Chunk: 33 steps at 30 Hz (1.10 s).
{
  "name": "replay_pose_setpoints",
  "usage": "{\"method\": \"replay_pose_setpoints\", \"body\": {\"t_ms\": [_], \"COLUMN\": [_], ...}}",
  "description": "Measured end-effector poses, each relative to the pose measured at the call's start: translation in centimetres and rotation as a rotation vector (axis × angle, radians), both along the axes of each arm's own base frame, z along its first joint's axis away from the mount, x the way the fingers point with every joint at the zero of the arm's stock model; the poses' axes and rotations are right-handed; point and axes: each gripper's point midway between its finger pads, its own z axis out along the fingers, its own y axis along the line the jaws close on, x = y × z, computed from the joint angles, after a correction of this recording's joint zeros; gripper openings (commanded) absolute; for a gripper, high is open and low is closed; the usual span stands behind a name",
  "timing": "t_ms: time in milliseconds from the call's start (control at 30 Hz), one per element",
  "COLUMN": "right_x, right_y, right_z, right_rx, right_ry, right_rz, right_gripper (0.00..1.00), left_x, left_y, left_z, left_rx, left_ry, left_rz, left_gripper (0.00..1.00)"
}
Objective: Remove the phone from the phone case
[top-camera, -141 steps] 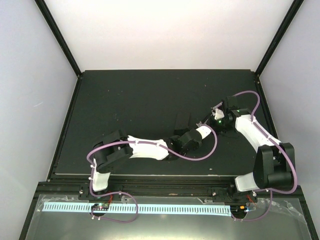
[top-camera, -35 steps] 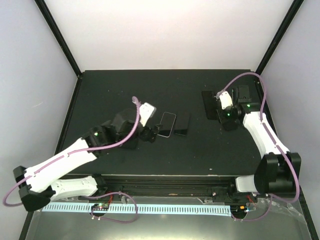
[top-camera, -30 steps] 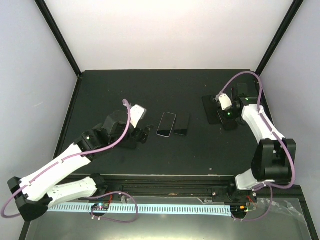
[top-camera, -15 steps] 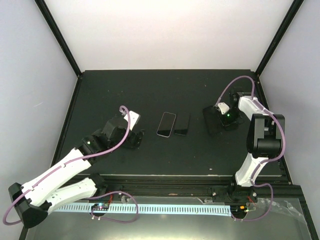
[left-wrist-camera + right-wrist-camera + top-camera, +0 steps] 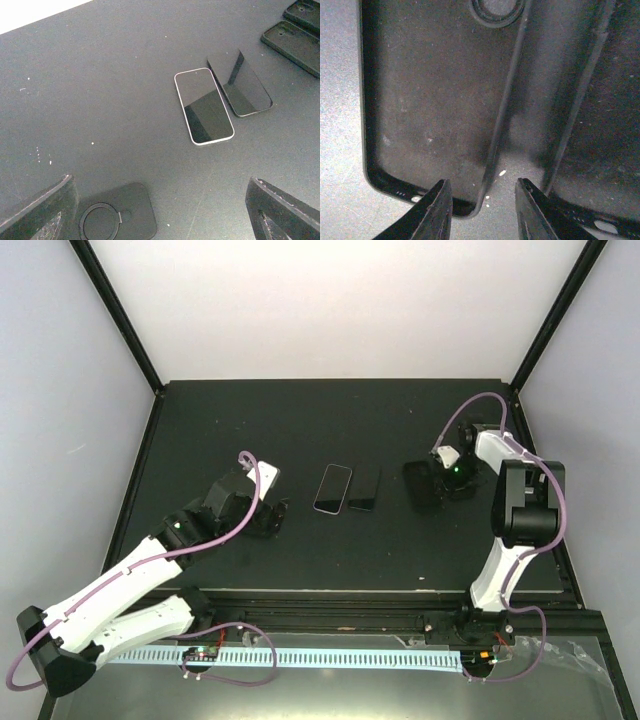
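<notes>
Black table [image 5: 250,420]: phone [image 5: 204,106] bare, centre, beside second phone [image 5: 240,82]. Left gripper [image 5: 272,518] wide, empty. Right wrist alone shows right gripper [image 5: 482,210] narrowly parted astride empty phone case [image 5: 430,100] rim.

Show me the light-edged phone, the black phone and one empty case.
light-edged phone [image 5: 204,106]: left wrist view, middle of screen.
black phone [image 5: 241,84]: left wrist view, middle of screen.
empty case [image 5: 435,100]: right wrist view, inner back.
</notes>
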Motion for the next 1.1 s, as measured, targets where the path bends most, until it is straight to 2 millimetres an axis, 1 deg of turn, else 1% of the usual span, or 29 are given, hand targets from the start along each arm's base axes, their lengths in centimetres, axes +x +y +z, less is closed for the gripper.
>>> {"method": "replay_pose_setpoints", "body": {"t_ms": [67, 133, 200, 267, 333, 400, 433, 467, 500, 567, 600, 667, 767, 833, 967, 1100], "right_x": [0.1, 0.3, 0.7, 0.9, 1.1, 1.1, 1.1, 1.0, 0.8, 0.5, 0.4, 0.5, 0.6, 0.6, 1.3, 2.4], "right_y": [-0.1, -0.1, 0.5, 1.5, 3.6, 5.9, 7.0, 8.1, 9.3, 10.8, 11.6, 12.4, 11.9, 11.3, 9.9, 7.8], "right_z": [0.3, 1.2, 2.9, 4.8, 6.6, 7.3, 7.3, 7.0, 6.6, 5.4, 4.4, 2.5, -0.1, -1.0, -1.2, -1.1], "right_rx": [-0.008, -0.006, 0.017, 0.047, 0.082, 0.109, 0.116, 0.123, 0.128, 0.129, 0.128, 0.122, 0.086, 0.053, -0.002, -0.051], "right_ry": [-0.011, -0.039, -0.094, -0.153, -0.212, -0.239, -0.244, -0.241, -0.231, -0.202, -0.177, -0.13, -0.069, -0.051, -0.06, -0.08], "right_rz": [-0.003, -0.002, 0.008, 0.027, 0.069, 0.124, 0.152, 0.177, 0.199, 0.24, 0.256, 0.265, 0.243, 0.228, 0.189, 0.137], "right_gripper": [0.38, 0.38, 0.37, 0.33, 0.26, 0.13, 0.07, 0.03, 0.01, 0.01, 0.01, 0.01, 0.01, 0.01, 0.01, 0.01], "left_x": [0.0, 0.1, 0.2, 0.3, 0.3, 0.4, 0.4, 0.4, 0.5, 0.5, 0.5, 0.6, 0.6, 0.7, 0.8, 0.8], "left_y": [0.0, 0.1, 0.2, 0.3, 0.4, 0.5, 0.6, 0.6, 0.6, 0.7, 0.7, 0.8, 0.9, 1.0, 1.1, 1.1], "left_z": [0.0, 0.0, 0.0, 0.0, 0.0, 0.0, 0.0, 0.0, 0.0, 0.1, 0.1, 0.1, 0.1, 0.1, 0.1, 0.1], "left_rx": [0.0, -0.001, -0.001, -0.002, -0.002, -0.002, -0.002, -0.002, -0.002, -0.001, 0.0, 0.002, 0.006, 0.007, 0.008, 0.009], "left_ry": [0.0, -0.001, -0.001, -0.001, -0.001, -0.001, -0.001, -0.002, -0.002, -0.002, -0.003, -0.006, -0.01, -0.01, -0.012, -0.012], "left_rz": [0.002, 0.006, 0.01, 0.014, 0.019, 0.022, 0.024, 0.026, 0.027, 0.028, 0.031, 0.035, 0.043, 0.047, 0.052, 0.053], "left_gripper": [0.93, 0.93, 0.93, 0.93, 0.93, 0.93, 0.93, 0.93, 0.93, 0.93, 0.93, 0.93, 0.93, 0.93, 0.93, 0.93]}}
